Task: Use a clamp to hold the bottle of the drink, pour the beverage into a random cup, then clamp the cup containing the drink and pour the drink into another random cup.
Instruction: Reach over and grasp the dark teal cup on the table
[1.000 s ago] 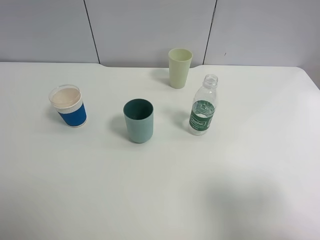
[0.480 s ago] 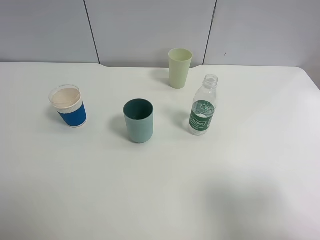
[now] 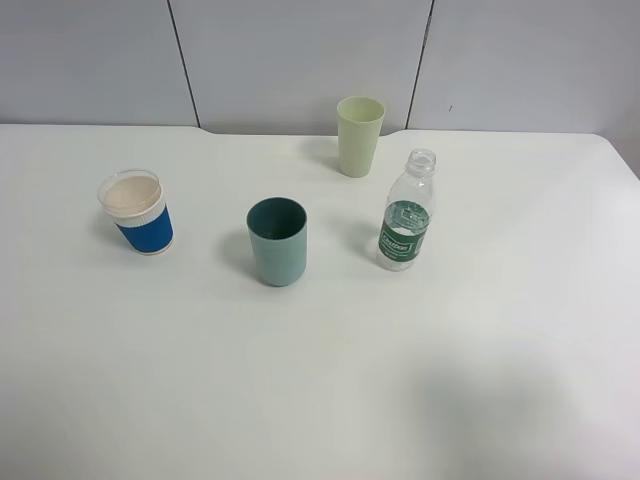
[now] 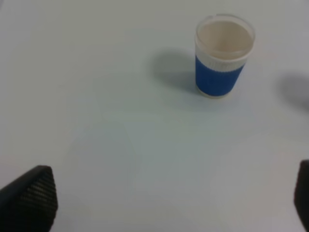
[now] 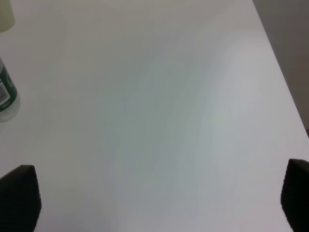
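The teal tumbler (image 3: 277,241) stands upright on the white table (image 3: 300,390). The bottle (image 3: 406,212), upright and without a cap, stands to the right of it, not touching. The blue-banded cup (image 3: 137,212) is to its left, and the pale yellow-green cup (image 3: 359,135) is behind it to the right. The left gripper (image 4: 166,198) and the right gripper (image 5: 158,193) both have their jaws wide apart and hold nothing.

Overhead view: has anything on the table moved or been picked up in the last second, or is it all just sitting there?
Nothing has visibly changed. The bottle, the teal tumbler, the blue-banded cup and the pale yellow-green cup all stand upright in the same spots as before, apart from one another. Nothing has been taken hold of or let go.
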Available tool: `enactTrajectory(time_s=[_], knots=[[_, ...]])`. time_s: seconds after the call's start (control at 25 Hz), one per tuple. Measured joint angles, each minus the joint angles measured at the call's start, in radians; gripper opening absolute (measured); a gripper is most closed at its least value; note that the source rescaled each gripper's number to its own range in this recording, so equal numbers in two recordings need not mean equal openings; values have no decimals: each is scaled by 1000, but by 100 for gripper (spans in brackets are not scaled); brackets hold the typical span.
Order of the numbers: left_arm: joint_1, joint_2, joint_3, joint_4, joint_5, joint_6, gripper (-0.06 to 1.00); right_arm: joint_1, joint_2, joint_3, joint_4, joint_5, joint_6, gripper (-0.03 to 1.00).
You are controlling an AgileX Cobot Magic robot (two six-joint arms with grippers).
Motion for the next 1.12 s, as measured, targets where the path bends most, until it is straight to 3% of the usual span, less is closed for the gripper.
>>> enactTrajectory(time_s=[0.32, 0.48, 0.88, 1.12], knots=[[-13, 157, -25, 4, -132, 36, 100, 0, 0, 0, 0, 0, 0, 100], [-118, 257, -27, 16, -187, 37, 100, 0, 0, 0, 0, 0, 0, 100], [-362, 496, -27, 36, -203, 37, 100, 0, 0, 0, 0, 0, 0, 100], [-443, 649, -27, 34, -211, 41, 100, 0, 0, 0, 0, 0, 0, 100]])
